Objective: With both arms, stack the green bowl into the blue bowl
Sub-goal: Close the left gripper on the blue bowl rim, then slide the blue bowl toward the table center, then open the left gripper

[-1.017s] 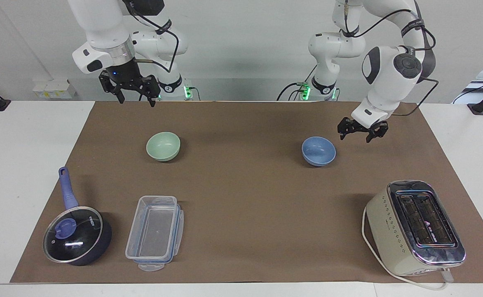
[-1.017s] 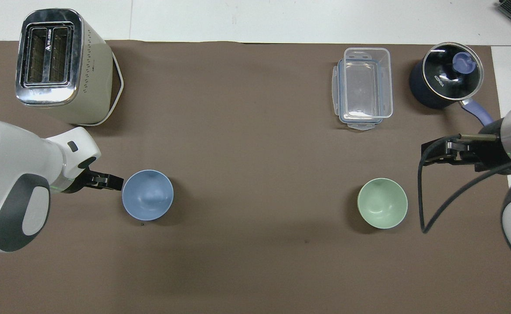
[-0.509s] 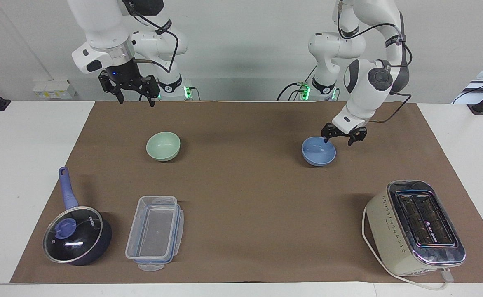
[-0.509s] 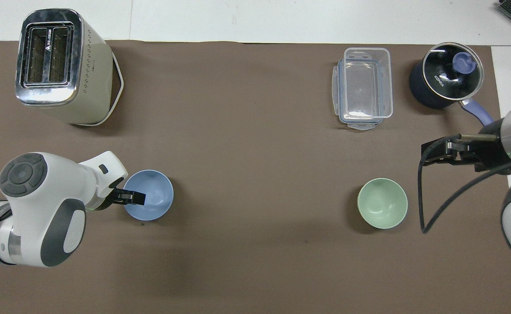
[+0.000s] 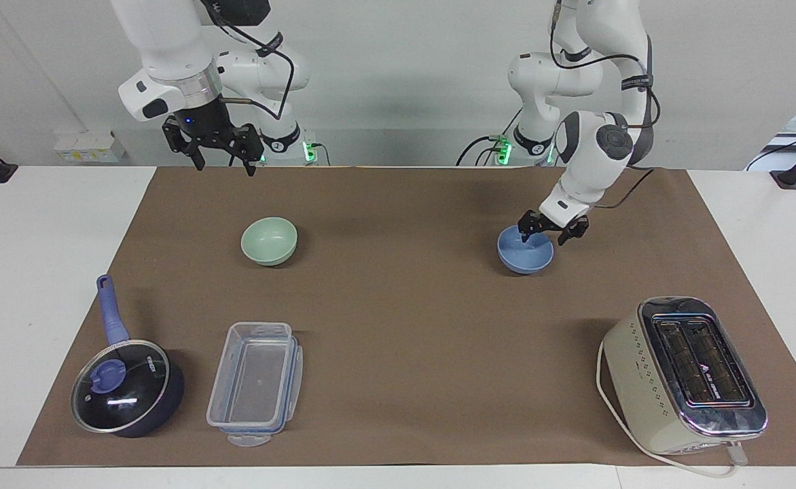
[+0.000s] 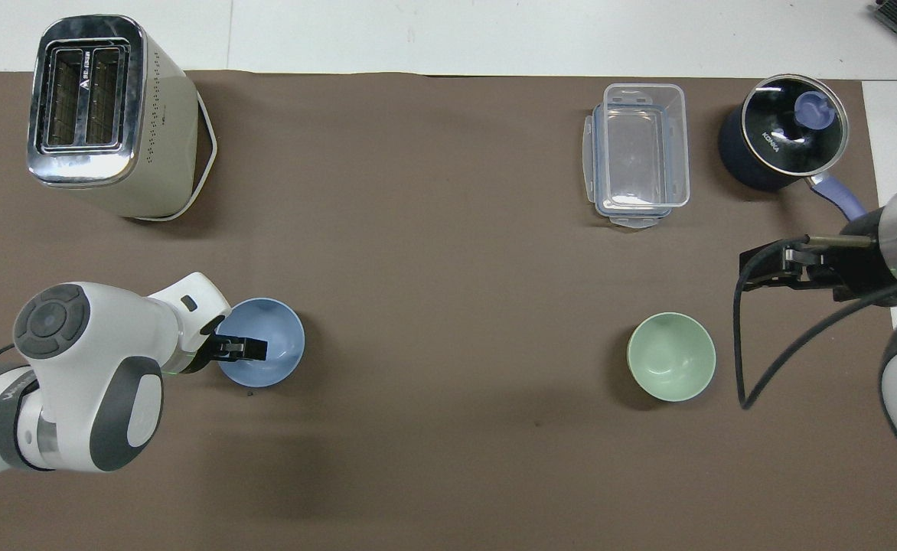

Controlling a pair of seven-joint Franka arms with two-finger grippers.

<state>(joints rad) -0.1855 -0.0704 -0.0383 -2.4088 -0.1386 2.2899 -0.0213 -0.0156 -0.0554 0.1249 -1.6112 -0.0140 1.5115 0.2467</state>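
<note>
Left gripper (image 5: 545,238) leans steeply down over the rim of the blue bowl (image 5: 524,255), fingers apart, one inside and one outside the wall. Right gripper (image 5: 223,163) hangs high and open above the mat's right side, waiting. Green bowl (image 5: 269,240) sits toward the right arm's end, level with the blue bowl.

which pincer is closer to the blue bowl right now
Left. The left pincer is open astride the blue bowl's rim at the left arm's end; the right pincer waits raised near the green bowl.
</note>
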